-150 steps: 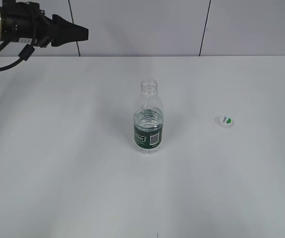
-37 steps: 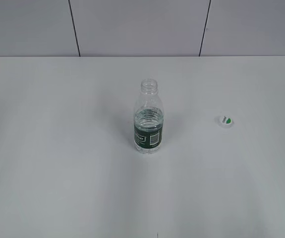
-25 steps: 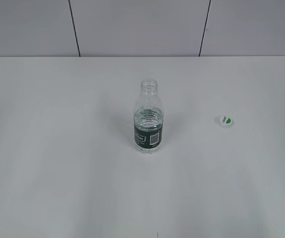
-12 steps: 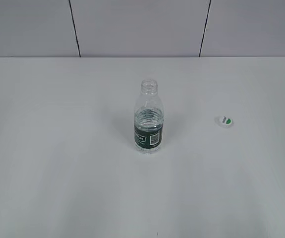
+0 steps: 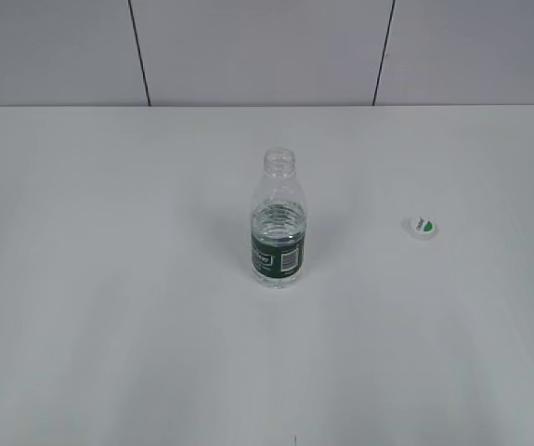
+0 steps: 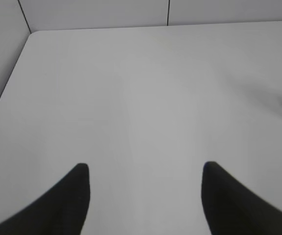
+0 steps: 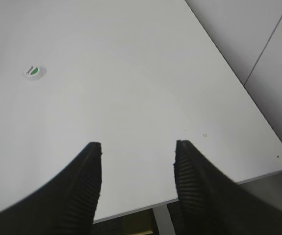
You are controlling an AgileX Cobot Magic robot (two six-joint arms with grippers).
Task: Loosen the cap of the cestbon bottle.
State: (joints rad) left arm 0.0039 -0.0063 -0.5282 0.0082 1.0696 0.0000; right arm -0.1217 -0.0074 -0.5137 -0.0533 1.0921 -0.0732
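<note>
1. Right now I'm seeing the bottle (image 5: 278,232) standing upright mid-bench (image 5: 109,279), neck uncapped.
2. I'm finding the cap (image 5: 421,226) lying well apart to its right.
3. I'm holding the left claw (image 6: 143,169) and right claw (image 7: 137,147) gaping, gripping nothing.
</note>
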